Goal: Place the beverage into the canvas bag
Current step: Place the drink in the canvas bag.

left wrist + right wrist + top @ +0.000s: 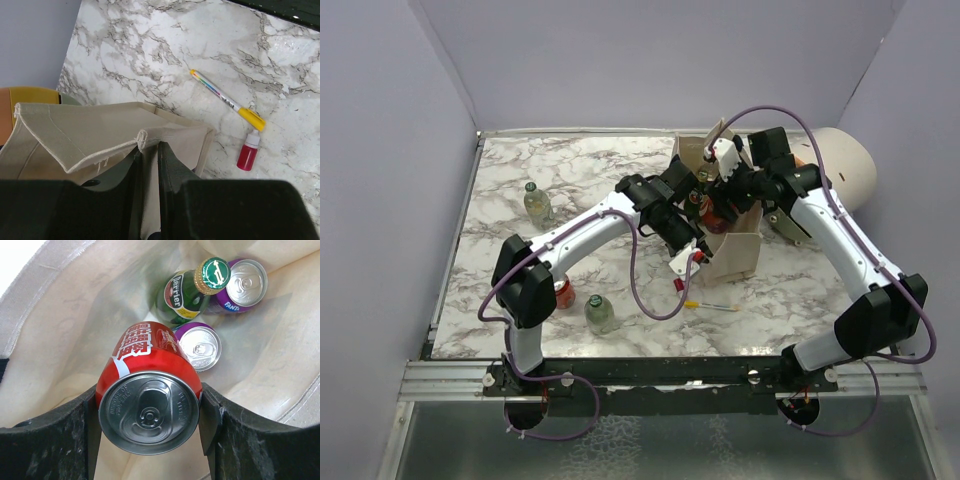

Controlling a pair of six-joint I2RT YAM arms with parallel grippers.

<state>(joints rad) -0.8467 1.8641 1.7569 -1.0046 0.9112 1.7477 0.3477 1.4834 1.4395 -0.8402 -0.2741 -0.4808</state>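
Observation:
The beige canvas bag [735, 255] stands upright at mid-table, its mouth open. My left gripper [696, 236] is shut on the bag's near rim; in the left wrist view the fingers [170, 165] pinch the cloth edge [100, 130]. My right gripper [720, 205] is over the bag's mouth, shut on a red can [150, 390], which it holds inside the bag [65, 325] above its floor. Below the can stand a green Perrier bottle [187, 290] and two purple Fanta cans [246, 282] [200, 346].
On the marble table stand two glass bottles [537, 203] [599, 313] and a red can [563, 293] at the left. A yellow-capped marker [227, 100] and a small red bottle [248, 151] lie beside the bag. A cream-and-orange container [845, 165] lies at the back right.

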